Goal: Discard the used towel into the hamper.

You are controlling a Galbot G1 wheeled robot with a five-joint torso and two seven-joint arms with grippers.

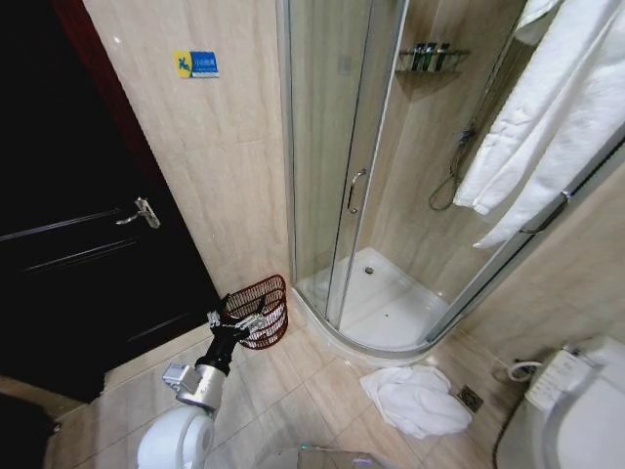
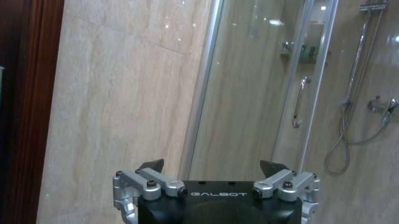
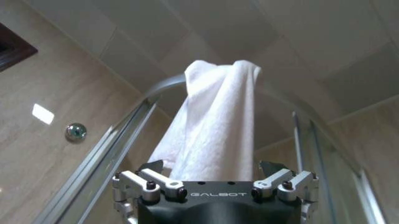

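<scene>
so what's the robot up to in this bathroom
It is clearing a used towel. A crumpled white towel lies on the floor tiles by the shower, and nothing holds it. The left pincer is raised near the wire hamper by the wall, open and empty. The right pincer points up at another towel hanging over the shower, open too.

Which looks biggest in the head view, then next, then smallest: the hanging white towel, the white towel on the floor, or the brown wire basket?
1. The hanging towel, by far the largest, though it hangs nearer the camera, so part of that may be nearness.
2. The towel on the floor.
3. The hamper, a little smaller than the floor towel.
</scene>
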